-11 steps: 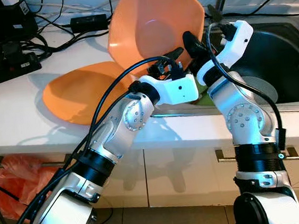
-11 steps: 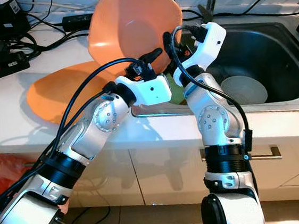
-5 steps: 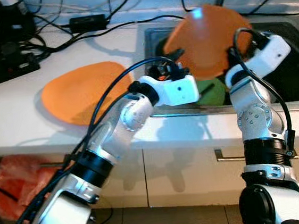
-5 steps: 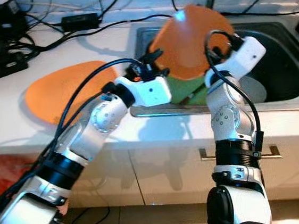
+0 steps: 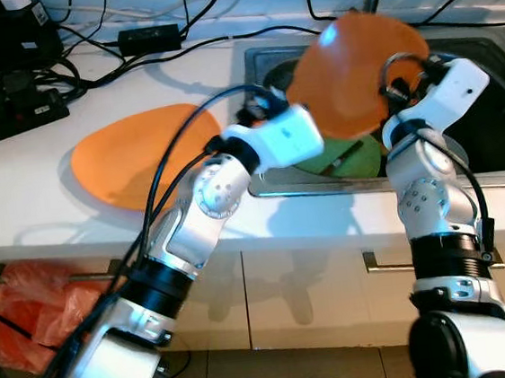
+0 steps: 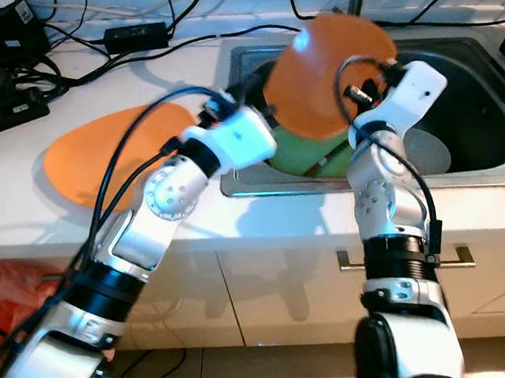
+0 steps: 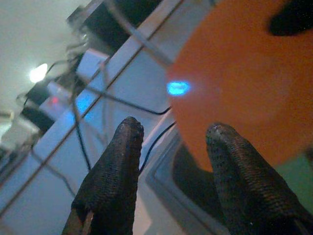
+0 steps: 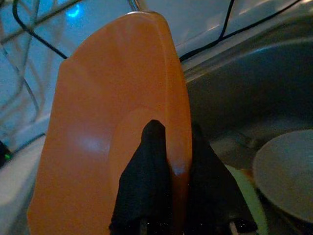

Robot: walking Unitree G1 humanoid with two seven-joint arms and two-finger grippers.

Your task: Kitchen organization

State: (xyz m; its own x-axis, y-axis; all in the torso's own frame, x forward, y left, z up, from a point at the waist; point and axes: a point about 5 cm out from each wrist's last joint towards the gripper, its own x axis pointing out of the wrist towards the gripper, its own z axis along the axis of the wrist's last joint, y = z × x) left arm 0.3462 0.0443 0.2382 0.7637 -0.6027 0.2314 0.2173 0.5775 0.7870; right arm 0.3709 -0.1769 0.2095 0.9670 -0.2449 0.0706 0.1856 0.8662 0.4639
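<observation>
The right gripper (image 8: 166, 161) is clamped on the rim of an orange plate (image 5: 353, 74), 1 black finger on each face, holding it tilted on edge above the sink (image 5: 500, 140). The right arm rises from below the counter, elbow bent at the sink's front edge, forearm angled up and inward over the basin.

The left gripper (image 7: 171, 147) hangs at the sink's left edge with its 2 fingers spread and nothing between them; the held plate sits just beyond its tips. The left arm reaches diagonally up from the lower left, wrist bent toward the sink.

Under the held plate, a green plate (image 5: 348, 156) lies in the sink, and a grey dish (image 6: 424, 148) rests farther right in the basin. Another orange plate (image 5: 132, 156) lies flat on the counter (image 5: 34, 176), left of the sink.
</observation>
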